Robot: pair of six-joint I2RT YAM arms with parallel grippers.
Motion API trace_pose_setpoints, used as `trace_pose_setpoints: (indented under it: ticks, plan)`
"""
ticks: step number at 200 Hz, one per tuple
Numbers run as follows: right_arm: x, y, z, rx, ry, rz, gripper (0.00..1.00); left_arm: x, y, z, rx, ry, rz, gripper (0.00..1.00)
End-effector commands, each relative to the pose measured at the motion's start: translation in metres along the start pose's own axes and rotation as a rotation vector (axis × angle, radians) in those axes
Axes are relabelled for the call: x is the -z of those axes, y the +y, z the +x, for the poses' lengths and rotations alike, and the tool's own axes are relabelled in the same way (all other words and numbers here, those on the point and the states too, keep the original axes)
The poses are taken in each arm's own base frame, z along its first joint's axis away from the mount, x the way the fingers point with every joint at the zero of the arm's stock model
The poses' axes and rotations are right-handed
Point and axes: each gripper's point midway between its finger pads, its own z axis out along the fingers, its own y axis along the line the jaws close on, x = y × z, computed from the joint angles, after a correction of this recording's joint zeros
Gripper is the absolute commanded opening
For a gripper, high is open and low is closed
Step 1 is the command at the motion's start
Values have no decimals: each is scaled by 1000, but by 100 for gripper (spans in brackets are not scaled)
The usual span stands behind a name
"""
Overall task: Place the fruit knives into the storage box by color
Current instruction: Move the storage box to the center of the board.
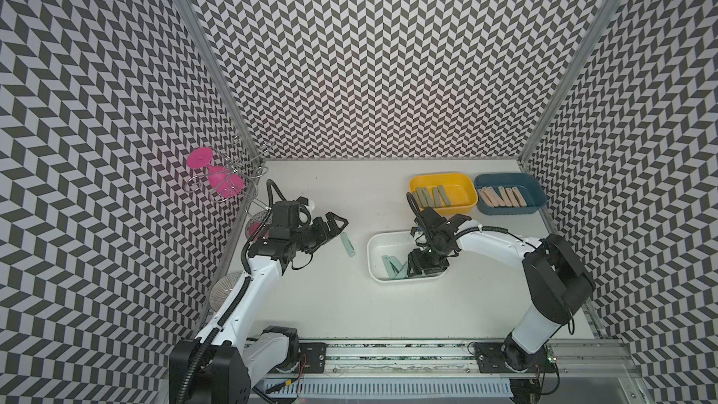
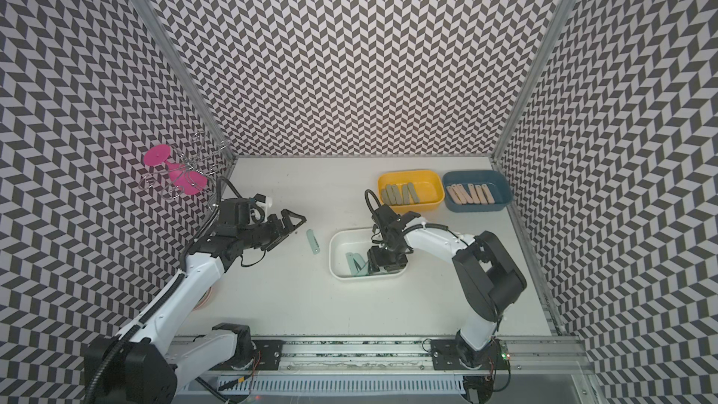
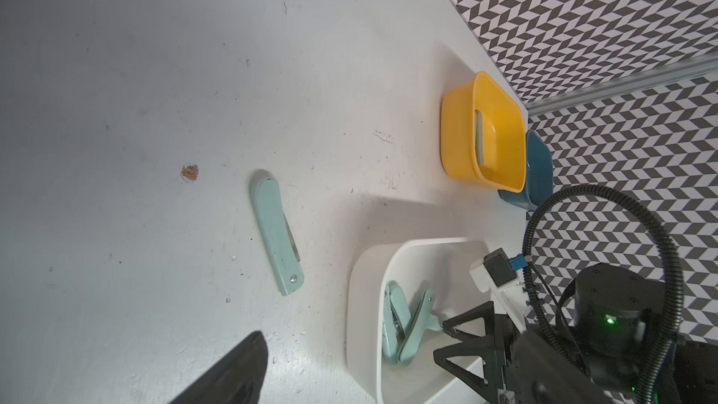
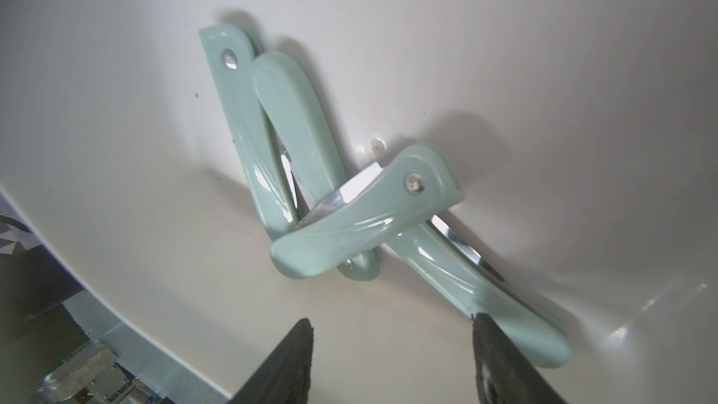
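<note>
Several pale mint fruit knives (image 4: 369,219) lie crossed in the white storage box (image 1: 371,262). My right gripper (image 4: 392,320) reaches down into this box and is open, with nothing between its fingers. One fingertip (image 4: 489,340) overlaps the end of the nearest knife (image 4: 485,293). Another mint knife (image 1: 348,244) lies on the table left of the box. My left gripper (image 1: 342,229) hovers open just left of it; both fingers show in the left wrist view. Grey-green knives (image 1: 431,197) lie in the yellow box (image 1: 443,177), peach ones (image 1: 501,197) in the blue box (image 1: 505,176).
A wire rack with a pink goblet (image 1: 209,172) hangs at the left wall, and a clear glass (image 1: 225,289) stands by the left arm. The arms' mounting rail (image 1: 388,355) runs along the front edge. Patterned walls close in the table on three sides.
</note>
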Motion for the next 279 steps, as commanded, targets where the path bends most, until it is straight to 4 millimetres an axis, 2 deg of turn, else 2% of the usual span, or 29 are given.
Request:
trace_pose_setpoints:
  ticks: [1,35,70,89,113,143,166,188,203,219,238,279]
  plan:
    - [5,21,-17,5,-55,-85,66,-1,1,9,-10,25,3,100]
    - [-2,32,-20,6,-41,-152,67,-2,6,11,-11,35,-21,100]
    - [-16,28,-18,13,-5,-153,67,-2,8,11,-5,30,-25,100]
    - [-22,27,-23,15,-7,-152,67,-2,8,10,-4,28,-28,100]
    - [-27,27,-38,14,-32,-139,67,-2,8,9,1,24,-31,100]
    - [-26,21,-68,-8,-131,-90,67,-4,12,11,13,26,-40,100]
    - [-20,17,-89,-33,-209,-84,67,-5,15,13,20,31,-47,100]
    - [-17,7,-100,-51,-237,-63,66,-6,18,14,25,30,-54,100]
    - [-4,5,-106,-34,-271,-39,66,-7,19,14,28,34,-56,100]
    - [12,9,-105,-4,-293,-28,66,-8,20,14,30,37,-59,100]
    - [24,13,-95,31,-277,-30,66,-8,20,15,33,40,-60,100]
    - [26,18,-59,72,-148,-68,66,-11,23,17,46,49,-65,100]
